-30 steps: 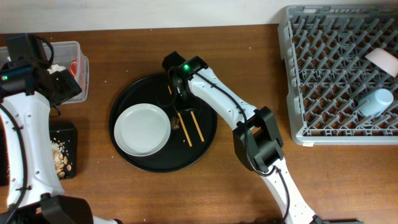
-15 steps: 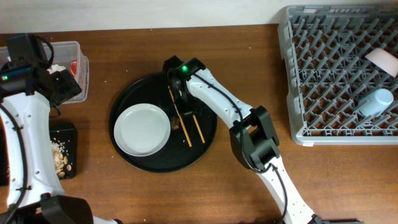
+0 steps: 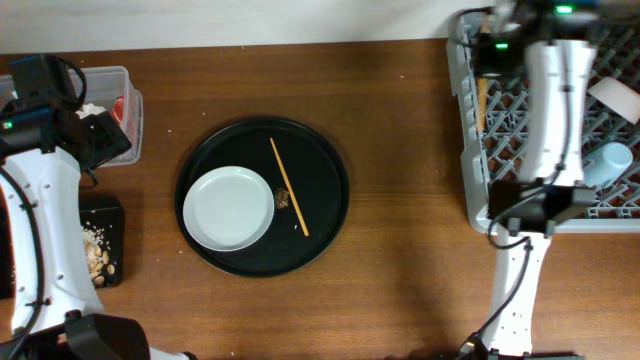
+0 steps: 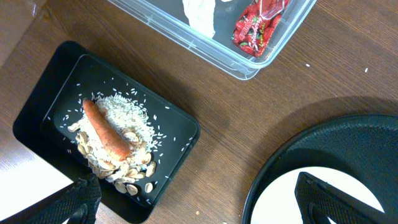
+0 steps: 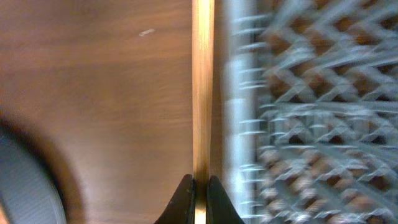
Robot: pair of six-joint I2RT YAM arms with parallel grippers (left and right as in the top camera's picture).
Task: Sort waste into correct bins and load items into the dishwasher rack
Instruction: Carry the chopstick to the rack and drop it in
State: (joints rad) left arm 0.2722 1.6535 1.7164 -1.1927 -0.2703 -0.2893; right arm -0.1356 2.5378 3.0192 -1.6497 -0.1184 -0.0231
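Loading step: right pincer [image 5: 199, 186] clamps one chopstick [image 5: 203, 93] at the dishwasher rack [image 5: 298, 93] left edge. Left pincer [image 4: 200, 203] gapes wide, idle beside the black bin [image 4: 53, 87]. Next: drop the stick between tines and release. Second chopstick [image 3: 288, 186] and plate [image 3: 228, 208] lie on the round tray [image 3: 322, 232].

Soft, fairly bright light falls from above, so the round black tray [image 3: 325, 215] casts only a faint shadow on the wooden table [image 3: 400, 100]. The left wrist view is sharp. The right wrist view is motion-blurred: the dishwasher rack [image 5: 311, 112] smears into grey streaks, while the chopstick [image 5: 203, 87] looks fairly crisp.
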